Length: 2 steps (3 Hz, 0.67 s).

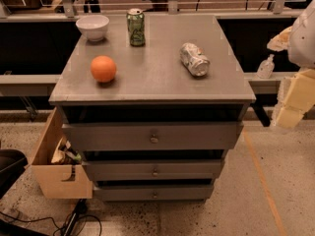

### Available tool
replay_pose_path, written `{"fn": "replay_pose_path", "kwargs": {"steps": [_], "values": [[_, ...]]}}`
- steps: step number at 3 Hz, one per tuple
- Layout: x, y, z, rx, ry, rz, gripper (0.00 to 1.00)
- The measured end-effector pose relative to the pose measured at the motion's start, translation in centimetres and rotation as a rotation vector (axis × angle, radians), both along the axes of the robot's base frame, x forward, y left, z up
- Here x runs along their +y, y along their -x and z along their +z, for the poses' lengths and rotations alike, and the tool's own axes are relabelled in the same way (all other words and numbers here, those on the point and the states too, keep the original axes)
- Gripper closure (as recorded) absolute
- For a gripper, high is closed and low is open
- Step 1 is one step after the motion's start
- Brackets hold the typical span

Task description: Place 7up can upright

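Silvery 7up can [194,59] toppled, orange [103,69] left, end effector [291,103] right.

Silvery dented 7up can [194,59] sideways on cabinet [147,85], jaws far right

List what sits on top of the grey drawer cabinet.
White bowl, upright green can, orange, and the 7up can on its side. The bowl's near wall hides its bottom. The gripper is right of the cabinet.

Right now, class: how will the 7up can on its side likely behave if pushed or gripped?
The 7up can lies on its side, so it may roll, unevenly given its dents. Crumpled walls suggest it's light and may give. The hand hangs right of the cabinet.
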<state>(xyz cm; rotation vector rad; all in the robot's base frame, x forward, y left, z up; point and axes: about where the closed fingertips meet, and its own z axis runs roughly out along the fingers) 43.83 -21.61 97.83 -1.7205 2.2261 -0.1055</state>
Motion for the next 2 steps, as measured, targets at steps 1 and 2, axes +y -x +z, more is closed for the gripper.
{"fn": "replay_pose_path", "kwargs": {"steps": [1, 2], "values": [[0.0, 0.0, 0.0, 0.0, 0.0, 0.0, 0.0], [0.0, -1.4, 0.0, -0.019, -0.028, -0.017, 0.0]]}}
